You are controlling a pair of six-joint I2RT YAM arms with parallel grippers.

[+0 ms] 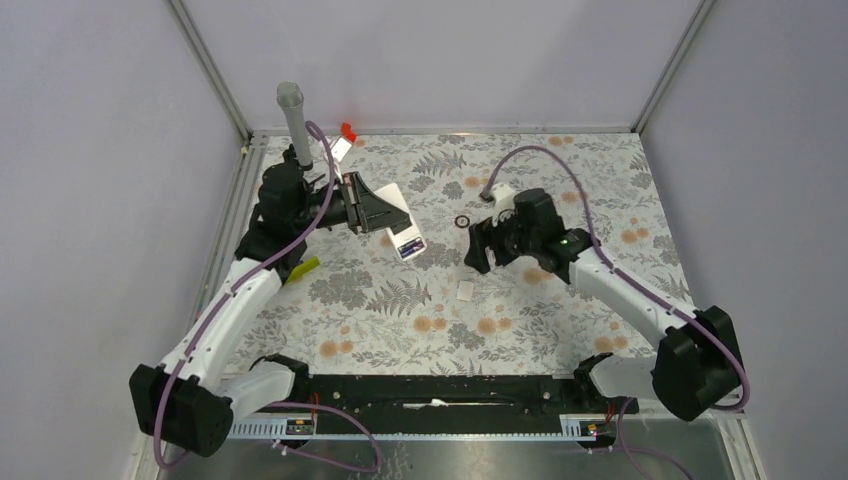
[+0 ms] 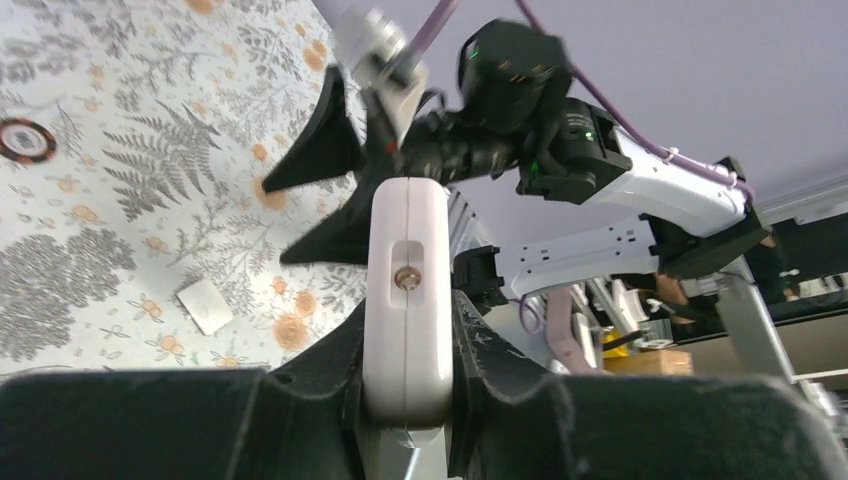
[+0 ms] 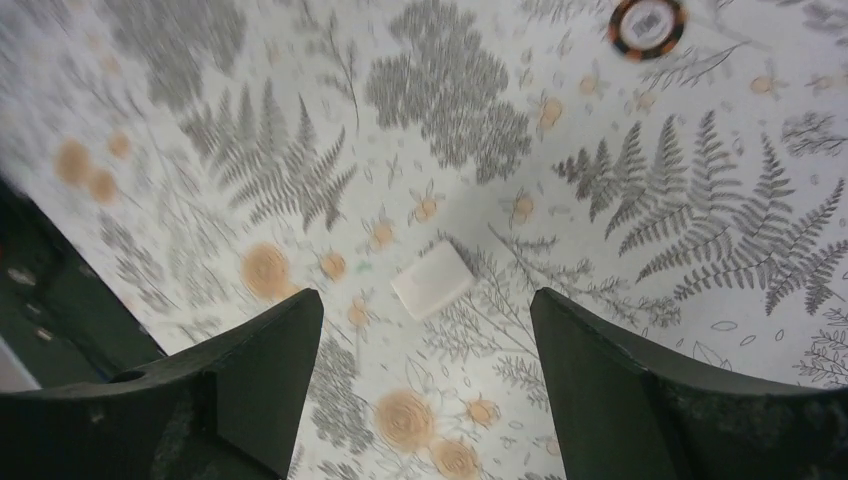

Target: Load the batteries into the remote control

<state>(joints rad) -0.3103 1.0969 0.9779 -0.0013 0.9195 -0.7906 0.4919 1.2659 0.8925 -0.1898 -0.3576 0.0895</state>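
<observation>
My left gripper is shut on the white remote control and holds it above the table at the back left. In the left wrist view the remote stands edge-on between the jaws of the left gripper, with a small round metal part in a slot on its end. My right gripper is open and empty. In the right wrist view the right gripper hovers over a small flat white cover piece. The batteries are in view in the remote.
The white cover piece lies mid-table. A black-and-orange ring lies behind the right gripper. A yellow-green marker lies under the left arm. A grey tube and a small red piece stand at the back left corner.
</observation>
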